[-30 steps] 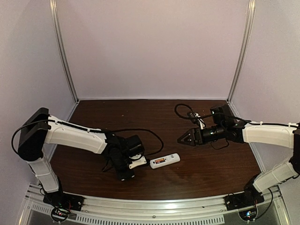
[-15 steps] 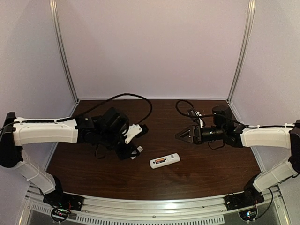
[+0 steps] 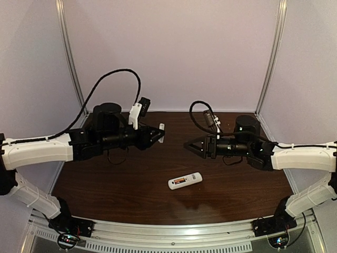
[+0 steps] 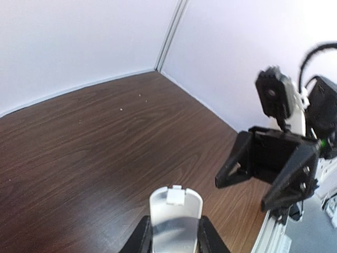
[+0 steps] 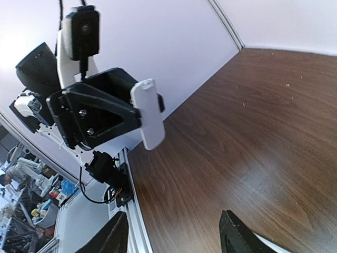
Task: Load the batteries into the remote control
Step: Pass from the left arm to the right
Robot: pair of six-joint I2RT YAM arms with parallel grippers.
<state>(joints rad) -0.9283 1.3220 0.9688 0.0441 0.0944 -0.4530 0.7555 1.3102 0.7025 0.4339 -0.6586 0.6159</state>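
Counter (image 3: 237, 179): dark wood grain, walled booth, both arm bases at the near edge.

Left arm (image 3: 37, 150): lifted off the counter and stretched toward mid-booth, wrist about level. Left claw (image 3: 158, 134) is pinching a small white cover piece (image 4: 175, 213) by its sides, rounded tabbed end pointing up. Likely carried up here to be presented or handed across; it looks like the lid for the battery bay.

Right arm (image 3: 300, 156): also raised, forearm near horizontal, reaching in from the right to face the left one. Right claw (image 3: 190, 146) is spread wide and empty, its mouth aimed at the cover. The two claws are near each other, not touching.

Remote control (image 3: 185, 181): lies flat on the counter, below and between the claws, well apart from both, back side up.

Batteries (image 3: 179, 181): an orange-red patch shows in the open bay, so loading looks done; count too small to tell. Judged remaining step: closing the bay with the cover.
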